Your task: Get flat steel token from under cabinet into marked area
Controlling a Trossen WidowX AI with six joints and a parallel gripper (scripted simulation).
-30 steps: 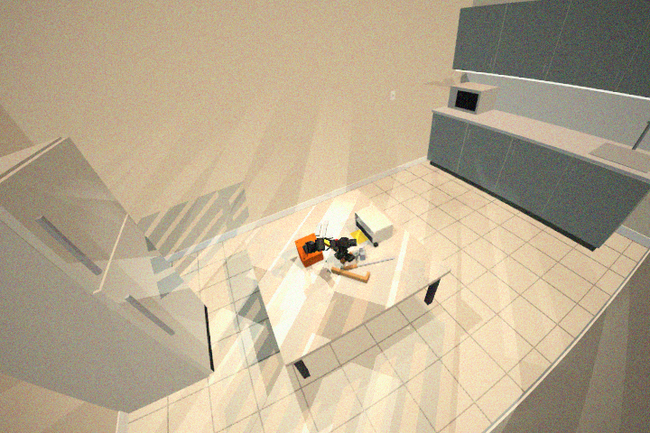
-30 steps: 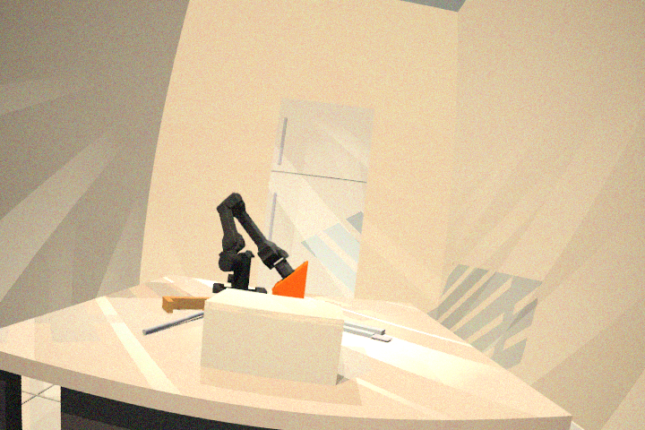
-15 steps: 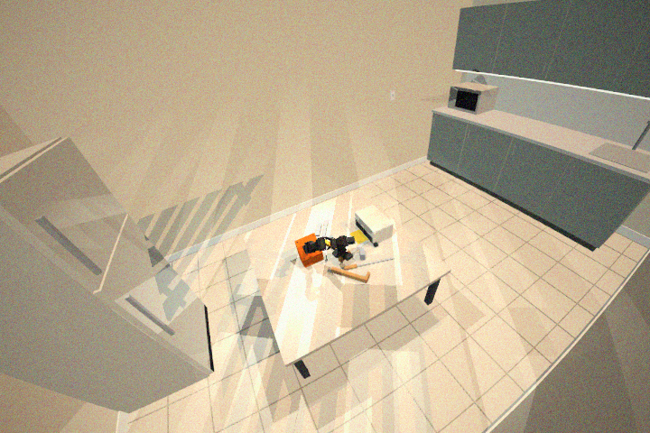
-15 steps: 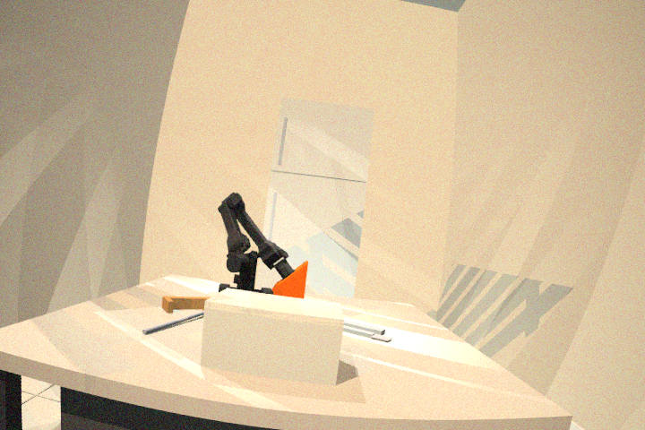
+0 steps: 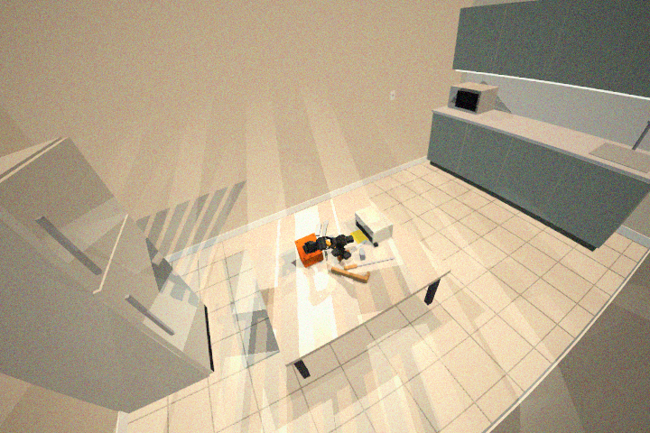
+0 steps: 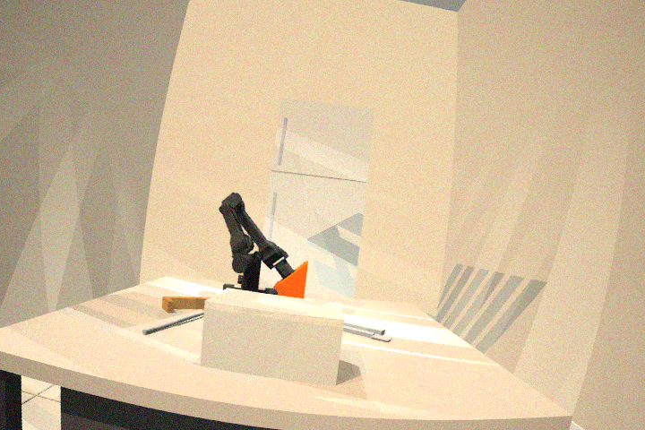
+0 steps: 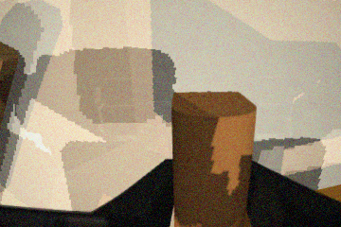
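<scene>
The white cabinet (image 5: 379,225) (image 6: 270,342) stands on the table, with a dark opening low on its front in the top view. The yellow marked area (image 5: 358,236) lies in front of it. The steel token is not distinguishable in any view. My gripper (image 5: 339,256) (image 7: 206,167) points down in front of the cabinet, shut on a brown wooden piece (image 7: 192,147); its lower part is hidden. A rod with a wooden handle (image 5: 350,267) lies beside the gripper; its grey shaft (image 5: 379,262) (image 6: 174,322) extends past the cabinet's side.
A wooden L-shaped tool (image 5: 348,274) (image 6: 186,303) lies beyond the rod. A small grey block (image 5: 362,253) stands between gripper and cabinet. Thin grey bars (image 5: 324,229) (image 6: 366,331) lie on the gripper's other side. The orange wedge (image 5: 308,257) (image 6: 296,283) is at the arm's base.
</scene>
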